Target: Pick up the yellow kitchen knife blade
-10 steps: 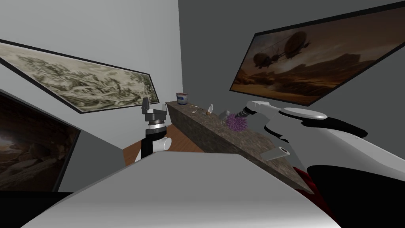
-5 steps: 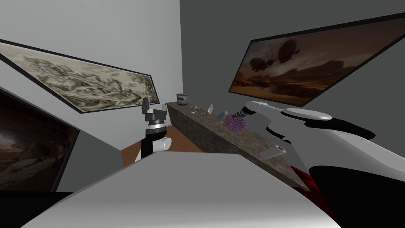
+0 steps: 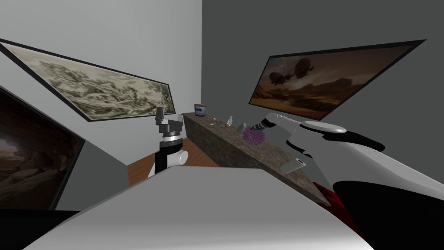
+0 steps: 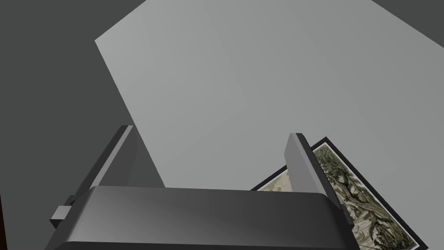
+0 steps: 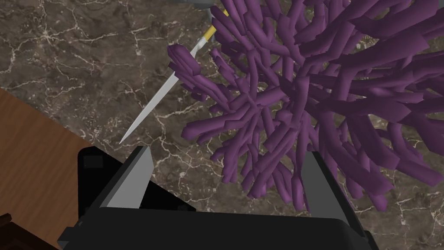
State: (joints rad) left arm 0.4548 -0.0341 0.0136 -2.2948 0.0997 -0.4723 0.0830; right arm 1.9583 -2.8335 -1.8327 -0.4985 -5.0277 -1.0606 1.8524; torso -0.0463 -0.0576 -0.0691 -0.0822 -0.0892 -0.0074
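Right tool (image 5: 225, 152) released, blades spread wide, nothing clamped. It hovers low over the desk (image 5: 65, 52), with spikes of the purple ball (image 5: 303, 87) reaching in between the blades. Left tool (image 4: 210, 131) also released and empty, pointing up beside the desk's far end, well apart from everything on it.

Desk: long dark brown marble-look slab along the dark grey wall. Wood floor (image 5: 30, 147) shows past its edge.

Purple ball: biggest item, around mid-length of the desk, directly ahead of right tool.

Grey roll (image 3: 294, 165): on its side at the near end, well apart from the ball.

Cup (image 3: 200, 108): upright at the far end, by the wall corner.

Knife (image 5: 160, 93): flat on the desk just beside the ball. Pale thin blade, tip pointing toward one blade of right tool and stopping just short of it, not touching. Yellow handle end runs under the ball's spikes, mostly hidden.

Small bottle (image 3: 230, 120): upright, between cup and ball.
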